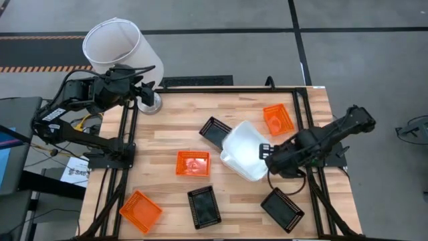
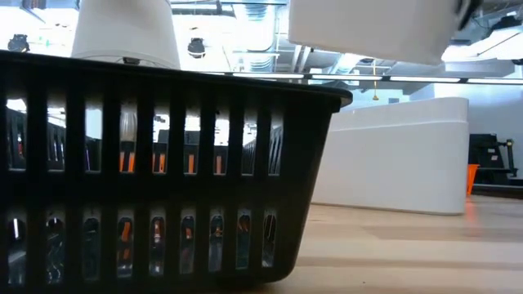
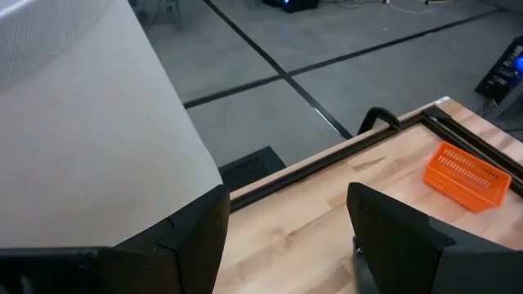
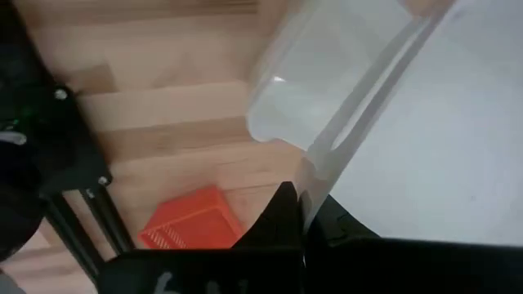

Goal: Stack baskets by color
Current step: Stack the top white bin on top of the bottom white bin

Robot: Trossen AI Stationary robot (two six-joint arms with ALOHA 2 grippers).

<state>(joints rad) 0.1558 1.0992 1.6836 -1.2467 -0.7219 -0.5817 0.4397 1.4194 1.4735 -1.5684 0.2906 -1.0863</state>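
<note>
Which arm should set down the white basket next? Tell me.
Right. Its pincer is shut on the white basket's rim, lifted over the table's middle. The left pincer hangs open at the far corner beside the lampshade, holding nothing.

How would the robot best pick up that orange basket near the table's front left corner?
By one side wall, coming straight down from above: the orange basket sits flat with its open side up and bare wood around it, so one finger could probably slip inside the thin rim, the other outside.

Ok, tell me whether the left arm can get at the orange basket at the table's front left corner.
Probably yes. The left gripper is open and empty at the back left corner, and nothing lies between it and that orange basket.
</note>
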